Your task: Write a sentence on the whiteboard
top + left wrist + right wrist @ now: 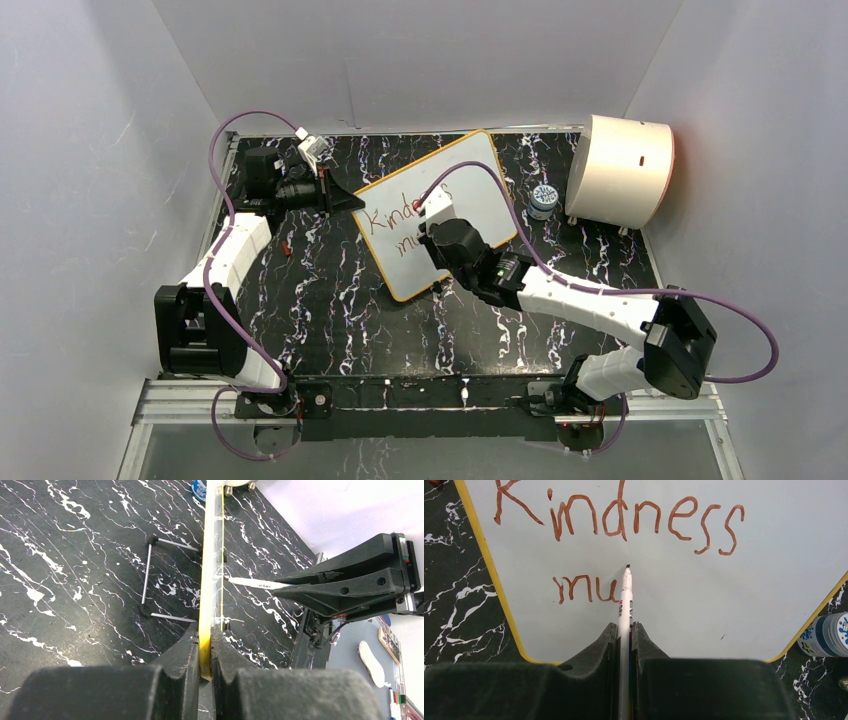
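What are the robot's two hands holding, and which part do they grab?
The left gripper pinches the whiteboard by its yellow rim. The right gripper holds a white marker by its barrel, tip sticking out.

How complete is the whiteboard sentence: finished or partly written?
Partly written. The sentence reads "Kindness" above and only "mu" below on the whiteboard; the right gripper holds the marker tip beside the "u".

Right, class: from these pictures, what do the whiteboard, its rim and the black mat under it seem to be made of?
Whiteboard: smooth, faintly glossy white sheet, probably coated board or plastic; the red lettering sits cleanly on top. Rim: yellow, likely plastic edging. Mat: matte black with printed white marble veins, perhaps vinyl; unclear.
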`<action>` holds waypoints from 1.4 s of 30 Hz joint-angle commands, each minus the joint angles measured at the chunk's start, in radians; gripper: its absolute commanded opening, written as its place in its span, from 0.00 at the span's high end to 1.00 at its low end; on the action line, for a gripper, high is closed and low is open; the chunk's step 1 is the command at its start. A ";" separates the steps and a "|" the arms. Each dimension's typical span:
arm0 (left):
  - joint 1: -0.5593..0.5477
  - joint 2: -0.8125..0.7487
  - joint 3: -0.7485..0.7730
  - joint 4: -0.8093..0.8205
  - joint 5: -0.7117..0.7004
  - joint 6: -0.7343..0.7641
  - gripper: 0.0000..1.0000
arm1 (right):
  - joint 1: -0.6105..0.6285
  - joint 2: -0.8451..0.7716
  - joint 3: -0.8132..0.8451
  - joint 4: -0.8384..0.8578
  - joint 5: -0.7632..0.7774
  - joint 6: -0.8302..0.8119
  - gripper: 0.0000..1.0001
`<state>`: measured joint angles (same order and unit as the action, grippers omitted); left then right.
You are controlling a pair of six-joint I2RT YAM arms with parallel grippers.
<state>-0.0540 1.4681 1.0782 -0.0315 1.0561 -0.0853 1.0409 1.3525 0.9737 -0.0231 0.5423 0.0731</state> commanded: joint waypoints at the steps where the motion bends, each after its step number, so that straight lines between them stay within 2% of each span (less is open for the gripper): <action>1: -0.041 0.044 -0.036 -0.127 -0.042 0.081 1.00 | -0.007 0.012 0.054 0.061 0.009 -0.014 1.00; 12: -0.043 0.043 -0.036 -0.128 -0.044 0.081 1.00 | -0.013 0.032 0.061 0.025 -0.001 -0.006 1.00; 27: -0.043 0.047 -0.036 -0.127 -0.042 0.079 1.00 | -0.012 0.020 0.034 -0.106 -0.043 0.026 1.00; 42: -0.044 0.047 -0.036 -0.127 -0.044 0.081 1.00 | -0.012 0.029 0.024 -0.120 -0.033 0.037 1.00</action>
<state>-0.0540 1.4693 1.0782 -0.0311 1.0554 -0.0853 1.0340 1.3811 0.9874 -0.1593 0.4965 0.1001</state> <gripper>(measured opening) 0.055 0.197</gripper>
